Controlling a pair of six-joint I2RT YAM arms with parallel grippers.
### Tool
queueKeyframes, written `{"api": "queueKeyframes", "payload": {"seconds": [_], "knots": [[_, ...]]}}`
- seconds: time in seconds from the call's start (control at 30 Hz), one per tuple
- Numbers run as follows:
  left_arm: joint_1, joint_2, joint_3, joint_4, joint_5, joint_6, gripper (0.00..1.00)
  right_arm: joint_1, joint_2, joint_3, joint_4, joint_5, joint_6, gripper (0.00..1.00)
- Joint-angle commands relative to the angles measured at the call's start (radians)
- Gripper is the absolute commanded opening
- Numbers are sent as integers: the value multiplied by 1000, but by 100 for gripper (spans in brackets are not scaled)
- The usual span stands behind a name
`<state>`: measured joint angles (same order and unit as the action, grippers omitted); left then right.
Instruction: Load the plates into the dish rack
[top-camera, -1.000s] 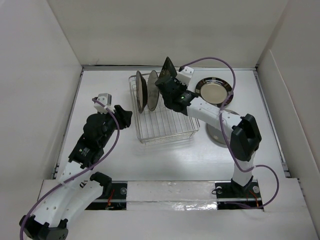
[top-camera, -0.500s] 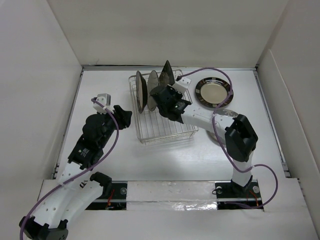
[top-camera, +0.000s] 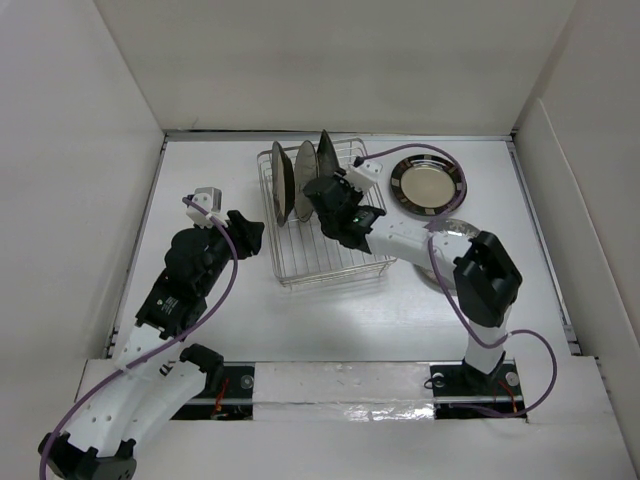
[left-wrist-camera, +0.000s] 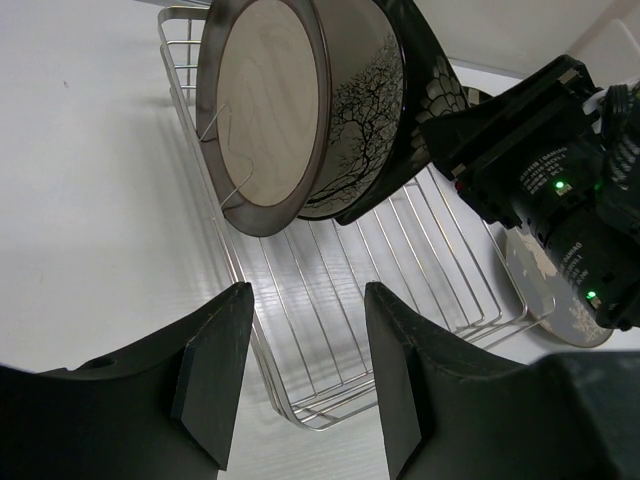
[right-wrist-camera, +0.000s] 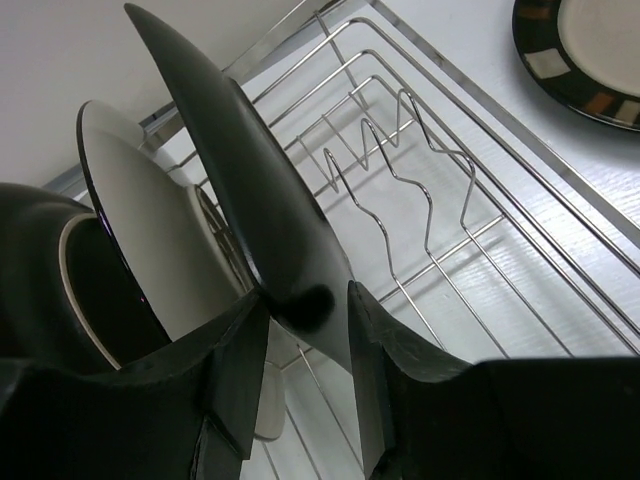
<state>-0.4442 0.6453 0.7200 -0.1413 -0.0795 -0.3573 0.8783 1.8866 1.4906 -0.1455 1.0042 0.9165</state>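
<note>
Right tool (right-wrist-camera: 303, 300): astride lower edge of black square plate (right-wrist-camera: 250, 170), upright at far end of dish rack (top-camera: 330, 255); gripping or loose, cannot tell.
Left tool (left-wrist-camera: 307, 290): agape, empty, left of rack.
Black-rimmed plate (top-camera: 427, 185): flat on tabletop (top-camera: 210, 180), just right of rack.
Open room: rack's near half.

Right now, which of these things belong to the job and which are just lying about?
Part of the job:
dish rack
dark-rimmed round plate, cream branch-pattern plate and black square plate, standing in it
black-rimmed plate flat on the table
grey disc half hidden under the right arm, probably another plate

Not part of it:
purple cables
white walls
</note>
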Motion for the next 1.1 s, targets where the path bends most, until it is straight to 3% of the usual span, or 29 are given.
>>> {"api": "queueKeyframes", "payload": {"seconds": [0.0,0.2,0.33,0.37,0.43,0.47,0.63,0.67,0.73,0.77,0.87,1.07], "knots": [[-5,-15,25,25,7,-3,45,10,-108,-29,84,31,-1,43],[-5,-19,25,25,6,-3,45,-39,-285,-200,202,-42,-97,51],[-5,-22,25,25,4,-2,45,-151,-458,-390,326,-154,-209,57],[-5,-22,25,28,4,0,45,-188,-516,-461,337,-205,-238,51],[-5,-22,25,28,1,1,45,-273,-556,-516,340,-347,-283,13],[-5,-22,25,28,1,1,45,-379,-575,-553,324,-398,-295,0],[-5,-18,22,35,7,4,45,-689,-554,-612,322,-806,-341,0],[-5,-15,24,35,10,6,45,-725,-540,-615,337,-837,-344,7],[-5,-10,22,37,11,6,45,-817,-479,-598,334,-915,-352,32],[-5,-7,22,37,12,7,45,-841,-459,-592,330,-924,-352,52],[-5,4,24,37,10,11,45,-938,-379,-581,359,-966,-354,70],[-5,5,25,43,7,14,45,-1079,-175,-504,383,-1196,-355,70]]}}
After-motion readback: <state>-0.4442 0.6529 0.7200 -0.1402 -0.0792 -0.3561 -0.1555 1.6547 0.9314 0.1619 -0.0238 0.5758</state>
